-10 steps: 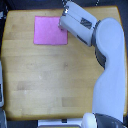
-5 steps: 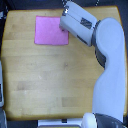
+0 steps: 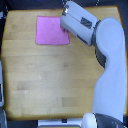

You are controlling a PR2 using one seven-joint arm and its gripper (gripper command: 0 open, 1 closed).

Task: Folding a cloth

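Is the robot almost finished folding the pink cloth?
Not yet. The cloth lies flat on the wooden table, with no fold showing, so nothing looks done. The arm reaches over the cloth's edge on the exterior view's right; its pincer is hidden there, so a grip is unclear. The whole fold looks left to do.

A wooden tabletop (image 3: 45, 80) — light, plain-grained — fills most of the view.

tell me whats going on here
A white robot arm reaches over a wooden table toward a pink cloth lying flat near the far edge. The arm's end covers the cloth's corner on the exterior view's right. The gripper itself is hidden under the arm, so whether it has hold of the cloth cannot be told. No fold shows yet.
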